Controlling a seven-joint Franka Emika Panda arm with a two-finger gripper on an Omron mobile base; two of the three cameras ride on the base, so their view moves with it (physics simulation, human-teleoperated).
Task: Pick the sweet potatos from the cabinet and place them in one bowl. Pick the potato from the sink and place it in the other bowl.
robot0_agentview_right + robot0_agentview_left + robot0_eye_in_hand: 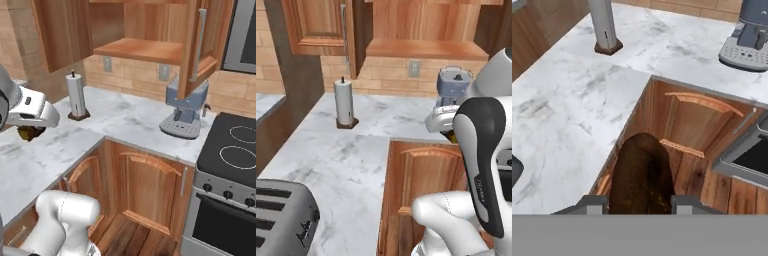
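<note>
Dark olive-brown and flecked with yellow, a sweet potato (641, 175) is sitting between the two finger tips of the gripper (641, 204) in the hand view, the jaws closed partway onto its sides — it is being held in the air, above the edge where the white marble counter (567, 115) meets the wooden base cabinets (687, 125). In the right base view the same tuber (31, 132) is showing as a dark lump under the white hand at the far left, over the near stretch of counter. In the left base view only a sliver of it (450, 136) is peeking out beside the arm's dark joint.

Farther out, a paper-towel holder (344, 102) is standing upright on the counter toward the wall. A blue-grey coffee machine (184, 112) is sitting to the right of it — under the open wall cabinet (140, 50), whose plank shelf is lying bare where it can be seen. Its door (202, 45) is swinging out over the machine. A toaster (281, 217) is resting at the near left of the counter, and a stove (230, 150) with a black top is standing at the right.
</note>
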